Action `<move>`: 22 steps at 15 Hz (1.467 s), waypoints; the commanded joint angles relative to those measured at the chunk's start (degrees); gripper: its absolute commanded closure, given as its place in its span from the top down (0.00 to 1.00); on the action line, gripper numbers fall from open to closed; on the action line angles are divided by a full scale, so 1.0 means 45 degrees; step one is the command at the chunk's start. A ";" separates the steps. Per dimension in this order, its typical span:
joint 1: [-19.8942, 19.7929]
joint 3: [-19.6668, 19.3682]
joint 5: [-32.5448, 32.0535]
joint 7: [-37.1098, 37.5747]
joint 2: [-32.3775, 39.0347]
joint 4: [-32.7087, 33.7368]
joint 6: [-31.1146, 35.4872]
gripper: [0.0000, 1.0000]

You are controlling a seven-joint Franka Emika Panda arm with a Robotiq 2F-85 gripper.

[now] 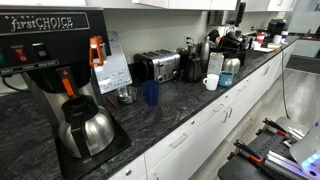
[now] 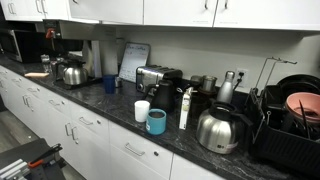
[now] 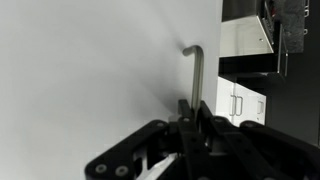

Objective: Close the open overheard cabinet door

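In the wrist view a white cabinet door [image 3: 90, 70] fills most of the picture. A slim metal bar handle [image 3: 197, 70] sticks out of it near its right edge. My gripper [image 3: 195, 118] has its two dark fingers closed round the lower part of this handle. Past the door's edge there are a steel-and-black appliance and white lower cabinets. The arm and gripper do not show in either exterior view. A row of white overhead cabinets [image 2: 180, 10] runs along the top of an exterior view; the doors seen there look shut.
A dark stone counter [image 1: 190, 100] carries a coffee machine [image 1: 50, 60], a toaster [image 1: 158, 67], kettles and mugs. It also shows in an exterior view [image 2: 100, 105] with a blue cup [image 2: 156, 121]. White lower cabinets [image 3: 245, 100] lie beyond the door.
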 commanded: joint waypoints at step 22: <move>0.0278 0.1494 -0.7101 0.4046 0.5528 0.4464 0.3485 0.03</move>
